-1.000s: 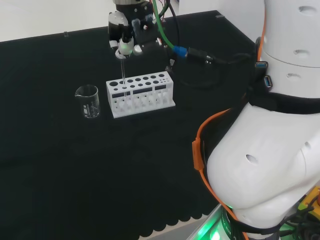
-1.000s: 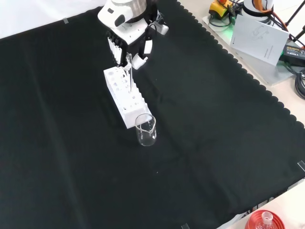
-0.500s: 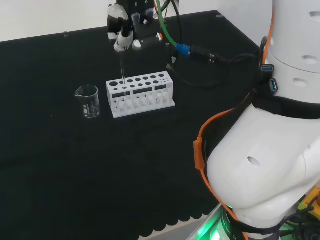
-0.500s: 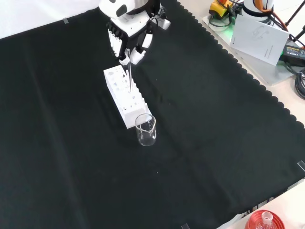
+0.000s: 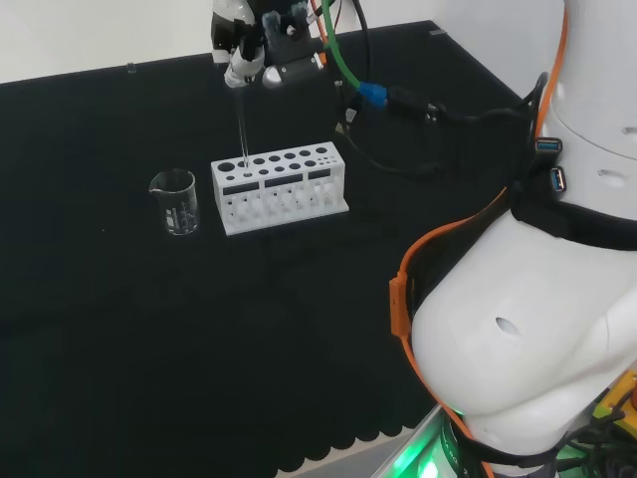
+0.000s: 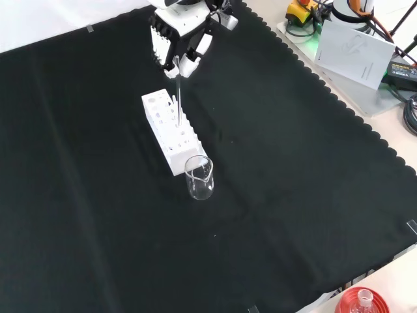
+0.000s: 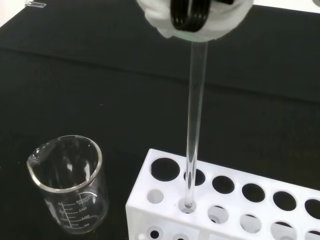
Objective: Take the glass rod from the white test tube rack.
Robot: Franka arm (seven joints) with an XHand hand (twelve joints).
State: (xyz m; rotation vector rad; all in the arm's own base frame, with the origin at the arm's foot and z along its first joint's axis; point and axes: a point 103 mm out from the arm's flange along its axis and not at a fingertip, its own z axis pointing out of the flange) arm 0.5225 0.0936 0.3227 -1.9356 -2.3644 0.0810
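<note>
Glass rod: clear glass rod (image 7: 194,125), upright, its top end pinched in the hand; in the wrist view its lower tip sits at the rack's top plate, at or just inside a small hole near the rack's beaker-side end; whether it has cleared the hole I cannot tell.
Hand: black and white hand (image 5: 246,52), above the rack's left end in the head view, at the top of the front view (image 6: 177,36); its fingertips (image 7: 192,15) are curled in on the rod's top.
Rack: white test tube rack (image 5: 280,187), on the black cloth, with rows of round holes in its top plate; in the wrist view (image 7: 240,200) the holes look dark and hold no tubes; the rod is the one thing standing in it.
Beaker: clear glass beaker (image 5: 175,201) with a pouring lip and printed marks, upright on the cloth just left of the rack in the head view, nearer the camera than the rack in the front view (image 6: 199,177); apart from the rack; it looks empty (image 7: 70,182).
Cloth: black cloth (image 6: 293,195), scalloped along its edge.
Flask: red ribbed ring with a clear flask neck (image 6: 361,302) at the front view's lower right, off the cloth; contents cannot be told.
</note>
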